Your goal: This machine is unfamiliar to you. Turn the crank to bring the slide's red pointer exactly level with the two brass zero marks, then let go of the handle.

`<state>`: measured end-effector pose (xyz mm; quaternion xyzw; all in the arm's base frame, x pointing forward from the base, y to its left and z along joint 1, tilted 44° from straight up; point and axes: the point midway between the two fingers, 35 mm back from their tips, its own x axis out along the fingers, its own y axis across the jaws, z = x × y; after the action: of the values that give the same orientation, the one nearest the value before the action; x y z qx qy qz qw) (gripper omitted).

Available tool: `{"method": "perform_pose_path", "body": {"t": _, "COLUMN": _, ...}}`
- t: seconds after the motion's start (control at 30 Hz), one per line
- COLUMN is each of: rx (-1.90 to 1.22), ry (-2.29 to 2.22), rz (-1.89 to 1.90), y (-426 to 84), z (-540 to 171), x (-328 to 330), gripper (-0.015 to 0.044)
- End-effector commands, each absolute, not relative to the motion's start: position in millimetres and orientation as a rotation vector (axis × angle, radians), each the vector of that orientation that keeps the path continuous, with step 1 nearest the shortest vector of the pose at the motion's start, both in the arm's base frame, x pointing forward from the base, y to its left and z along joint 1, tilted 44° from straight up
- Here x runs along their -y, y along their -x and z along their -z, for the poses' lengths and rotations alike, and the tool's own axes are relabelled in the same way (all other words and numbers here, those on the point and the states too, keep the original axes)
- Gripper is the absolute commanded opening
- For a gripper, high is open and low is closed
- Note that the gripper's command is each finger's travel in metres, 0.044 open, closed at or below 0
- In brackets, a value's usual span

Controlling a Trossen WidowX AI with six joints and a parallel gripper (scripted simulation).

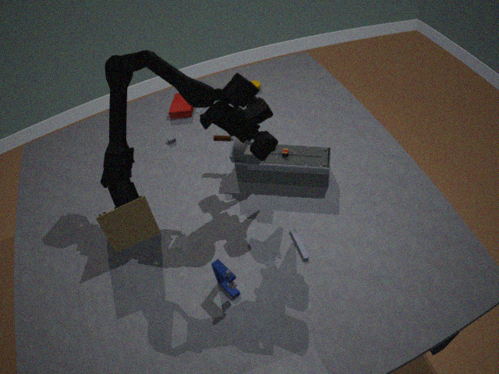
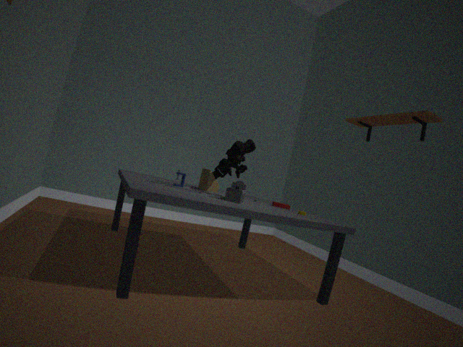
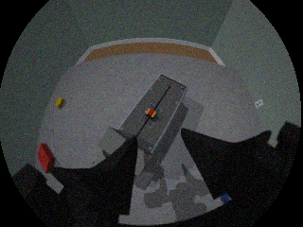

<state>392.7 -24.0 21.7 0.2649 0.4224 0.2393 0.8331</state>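
Observation:
The machine, a long grey box (image 1: pixel 281 178) (image 2: pixel 234 194) (image 3: pixel 174 98), stands on the table. On its slotted top, the red pointer (image 1: pixel 285 151) (image 3: pixel 151 113) sits between small yellow marks; the wrist view shows them close together, but exact alignment is too small to tell. A rounded grey part (image 1: pixel 238 153) is at the box's left end, with what appears to be the brown crank handle (image 1: pixel 221 138) beyond it. My gripper (image 2: pixel 234 173) (image 3: pixel 159 135) is open and empty above the machine's left end. The handle is not visible in the wrist view.
A red block (image 1: pixel 181 107) (image 2: pixel 281 205) (image 3: pixel 45 157) and yellow object (image 1: pixel 256 84) (image 2: pixel 302 212) (image 3: pixel 60 102) lie behind. A blue clamp-like object (image 1: pixel 221 275) (image 3: pixel 225 198) and pale bar (image 1: pixel 299 245) are in front. A tan block (image 1: pixel 129 225) is by the arm's base.

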Motion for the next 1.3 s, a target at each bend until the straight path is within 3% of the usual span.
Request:
{"method": "perform_pose_path", "body": {"t": 0.0, "rx": -0.895, "ry": -0.561, "rz": -0.506, "y": -392.8, "z": -21.6, "x": 24.1, "gripper": 0.0368}}
{"method": "perform_pose_path", "body": {"t": 0.1, "rx": -0.895, "ry": -0.561, "rz": -0.506, "y": -392.8, "z": -21.6, "x": 24.1, "gripper": 0.044}}
{"method": "perform_pose_path", "body": {"t": 0.13, "rx": -0.895, "ry": -0.561, "rz": -0.506, "y": -392.8, "z": -21.6, "x": 24.1, "gripper": 0.044}}
{"method": "perform_pose_path", "body": {"t": 0.7, "rx": -0.895, "ry": -0.561, "rz": -0.506, "y": -392.8, "z": -21.6, "x": 24.1, "gripper": 0.0}}
{"method": "perform_pose_path", "body": {"t": 1.27, "rx": -0.895, "ry": -0.561, "rz": -0.507, "y": -392.7, "z": -21.7, "x": 24.0, "gripper": 0.0}}
